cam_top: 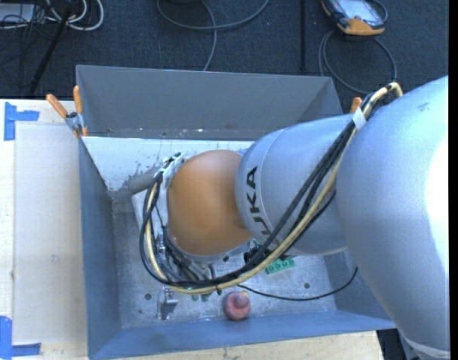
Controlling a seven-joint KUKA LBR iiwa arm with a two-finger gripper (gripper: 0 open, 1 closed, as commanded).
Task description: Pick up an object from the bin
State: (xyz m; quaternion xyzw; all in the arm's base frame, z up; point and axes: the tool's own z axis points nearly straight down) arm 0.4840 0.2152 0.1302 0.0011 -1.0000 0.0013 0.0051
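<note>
1. Dark carpeted floor [251, 43] lies behind the bin, with loose leads across it. An orange-trimmed device [354, 13] sits on the carpet; I can't tell what kind.
2. Grey metal bin [101, 276]: the left wall, back wall and front lip are readable. The right wall and much of the bin floor are covered by the robot.
3. Arm [379, 201] comes in from the right. It is big in the view and cut off by the right and bottom edges.
4. Orange cover [203, 201] on the wrist sits over the left-centre of the bin floor. Black and yellow cables [150, 231] loop round its left and lower sides.
5. Gripper [180, 267]: only some dark hardware pokes out under the cover's lower edge. I cannot tell whether it is open or clamped, or whether it grasps anything.
6. Red round thing [236, 304], like a small ball or fruit, is on the floor by the front wall. It is just below and right of the cover, and clear of the arm.
7. Small green piece [280, 265] is on the floor under the arm, beside the cables. Its shape is hard to make out.
8. Small pale grey piece [167, 304] is at front-left, just below the cable loop. I can't tell if it is a loose thing or robot hardware.
9. The bin floor directly under the cover is hidden, so which thing the gripper is over is not readable.
</note>
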